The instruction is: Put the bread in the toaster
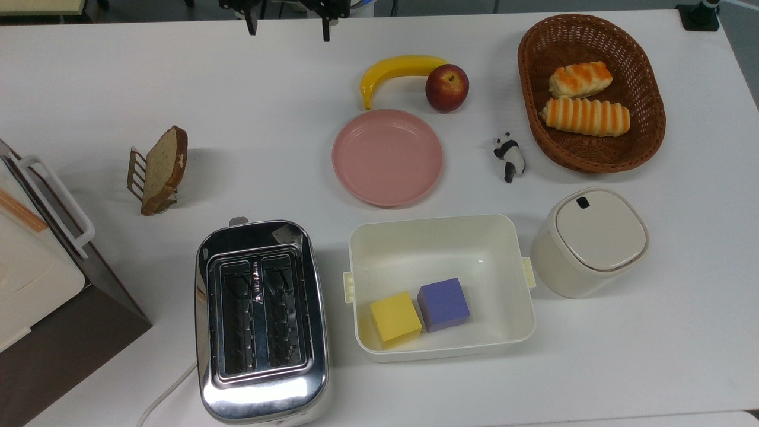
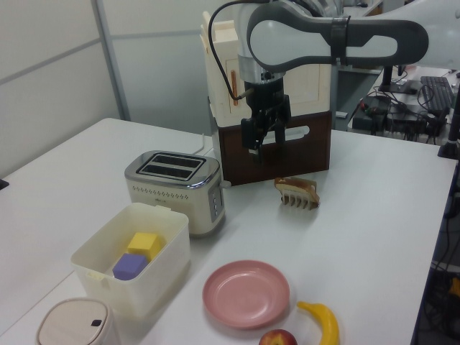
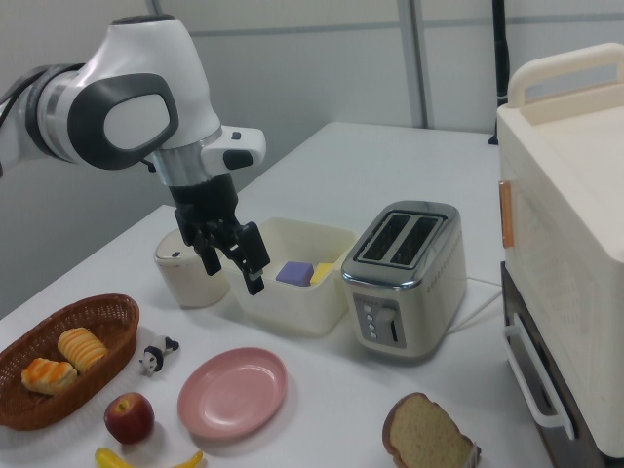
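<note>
The bread (image 1: 165, 167) is a tan slice with a dark crust, leaning upright in a small brown rack (image 1: 136, 173) on the top view's left. It also shows at the right view's bottom edge, bread (image 3: 425, 435). The chrome two-slot toaster (image 1: 261, 320) stands nearer the front, slots empty; toaster (image 2: 175, 188), toaster (image 3: 403, 273). My gripper (image 1: 287, 26) hangs open and empty at the table's far edge, well above the surface, gripper (image 2: 266, 140), gripper (image 3: 232, 271). It is apart from both bread and toaster.
A pink plate (image 1: 388, 157), banana (image 1: 394, 70) and apple (image 1: 447, 88) lie mid-table. A wicker basket (image 1: 646, 136) holds striped rolls. A white bin (image 1: 442, 237) holds two cubes, beside a lidded container (image 1: 593, 240). A toy panda (image 1: 510, 157) and a box appliance (image 1: 35, 279) stand nearby.
</note>
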